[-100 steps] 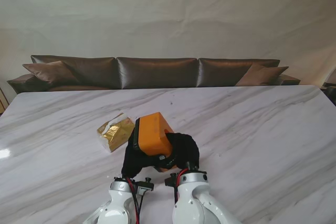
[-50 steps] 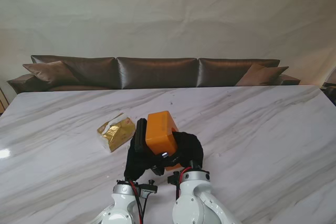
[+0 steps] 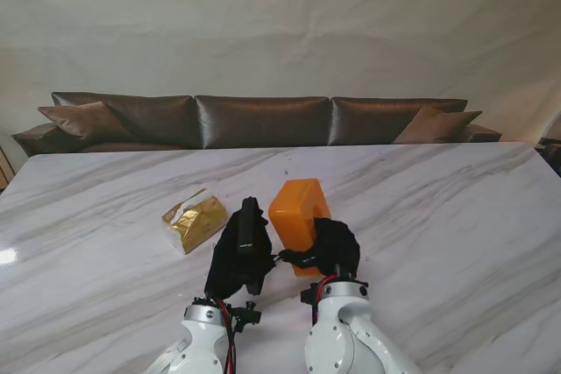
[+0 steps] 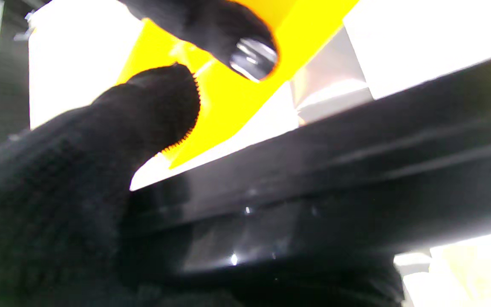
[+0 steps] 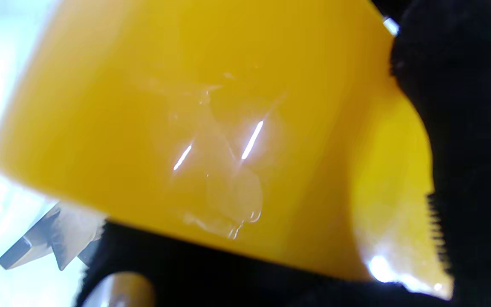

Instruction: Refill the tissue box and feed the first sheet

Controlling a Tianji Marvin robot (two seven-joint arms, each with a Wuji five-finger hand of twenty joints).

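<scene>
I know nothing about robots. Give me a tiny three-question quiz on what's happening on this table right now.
1. True or false: the orange box shell and its black base are joined together.
2. Which robot hand holds the orange shell? A) left robot hand B) right robot hand C) neither
3. Fill in: the gold tissue pack lies on the marble table, on the robot's ____ side of the box parts.

Key: 1. False, they are held apart, one part in each hand. 2. B. 3. Left.
</scene>
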